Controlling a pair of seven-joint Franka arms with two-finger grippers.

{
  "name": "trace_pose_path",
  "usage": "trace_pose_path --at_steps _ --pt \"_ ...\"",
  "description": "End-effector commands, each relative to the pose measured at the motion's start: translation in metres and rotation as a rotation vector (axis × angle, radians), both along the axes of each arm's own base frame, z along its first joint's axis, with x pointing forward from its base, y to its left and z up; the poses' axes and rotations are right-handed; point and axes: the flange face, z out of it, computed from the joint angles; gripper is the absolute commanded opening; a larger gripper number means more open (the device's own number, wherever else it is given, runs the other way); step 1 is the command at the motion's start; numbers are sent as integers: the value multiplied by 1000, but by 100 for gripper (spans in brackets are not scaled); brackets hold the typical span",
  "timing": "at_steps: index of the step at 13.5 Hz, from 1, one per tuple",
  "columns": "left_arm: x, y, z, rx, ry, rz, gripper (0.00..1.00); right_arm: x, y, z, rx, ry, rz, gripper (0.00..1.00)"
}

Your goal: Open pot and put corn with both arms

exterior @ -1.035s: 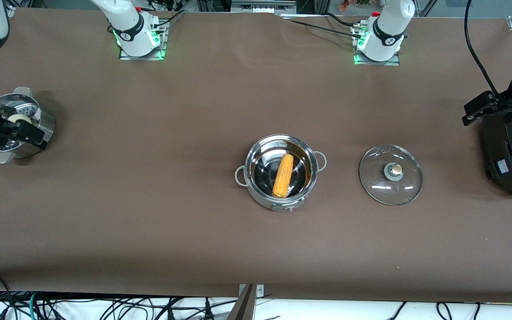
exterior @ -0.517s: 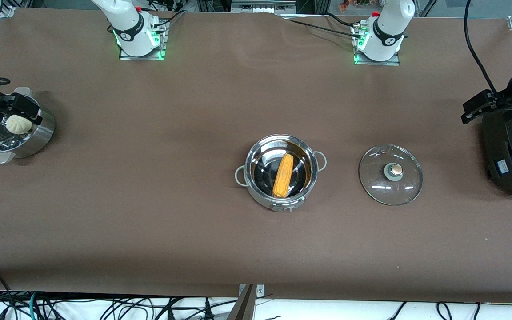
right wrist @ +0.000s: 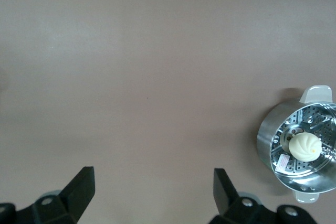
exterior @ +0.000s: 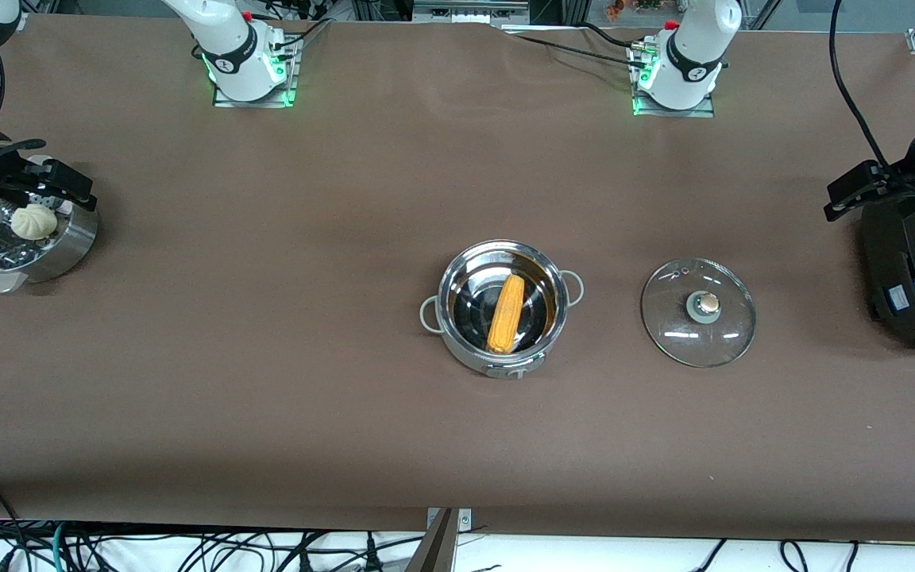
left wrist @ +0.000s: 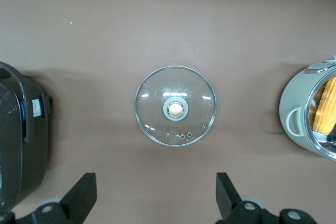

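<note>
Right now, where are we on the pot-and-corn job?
Done: the glass lid lies flat on the table beside the pot, toward the left arm's end, and the corn lies inside the pot. In hand: nothing. The left gripper hangs open over bare table between the lid and the cooker; the right gripper is open over bare table beside the steamer pot. Left: nothing visible.

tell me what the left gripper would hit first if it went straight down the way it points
Probably bare table. The open left gripper points down at brown cloth between the glass lid and the black cooker; exact depth is unclear.
</note>
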Motion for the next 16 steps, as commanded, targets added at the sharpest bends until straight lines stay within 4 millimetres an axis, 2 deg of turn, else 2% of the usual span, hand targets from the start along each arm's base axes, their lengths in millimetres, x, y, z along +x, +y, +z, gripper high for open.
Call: trace_pose_path --at_steps 1,16 --pt "-3 1 8 12 1 7 100 12 -4 5 -13 14 8 100" --pt "-3 1 8 12 1 7 100 19 -7 -4 -16 18 5 100"
